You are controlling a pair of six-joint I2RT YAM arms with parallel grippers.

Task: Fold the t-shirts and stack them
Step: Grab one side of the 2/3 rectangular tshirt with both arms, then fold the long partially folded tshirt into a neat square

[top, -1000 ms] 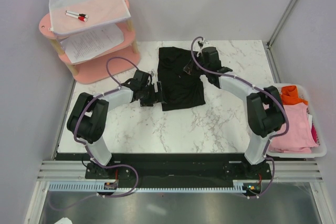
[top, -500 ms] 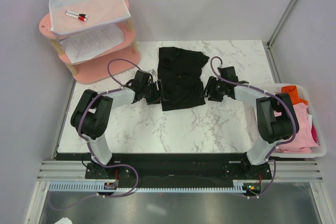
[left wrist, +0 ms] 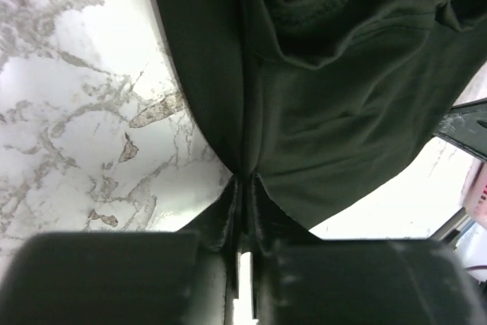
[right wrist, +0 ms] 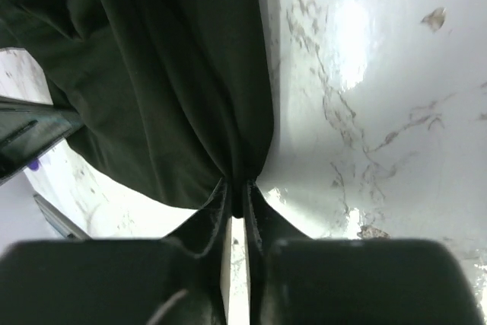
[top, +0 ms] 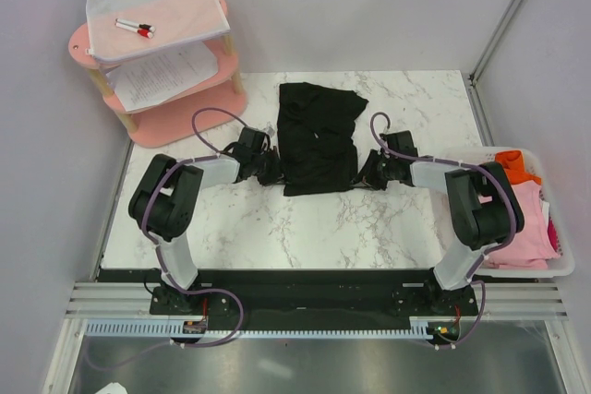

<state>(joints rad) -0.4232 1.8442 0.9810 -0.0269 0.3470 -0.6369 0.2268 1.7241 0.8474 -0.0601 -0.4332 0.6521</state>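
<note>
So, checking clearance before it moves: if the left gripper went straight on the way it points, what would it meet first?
The black t-shirt, whose edge the left gripper pinches. Beyond the cloth, probably the right gripper, though depth is unclear.

I see the black t-shirt (top: 319, 140) lying partly folded mid-bench (top: 268, 228), closer to the far edge. It is a narrow, rumpled oblong running far to near, with cloth bunched at its far end and both near corners pinched. Just off the right edge the pink t-shirt (top: 522, 223) lies crumpled, with the orange t-shirt (top: 515, 165) heaped at its far side.
</note>
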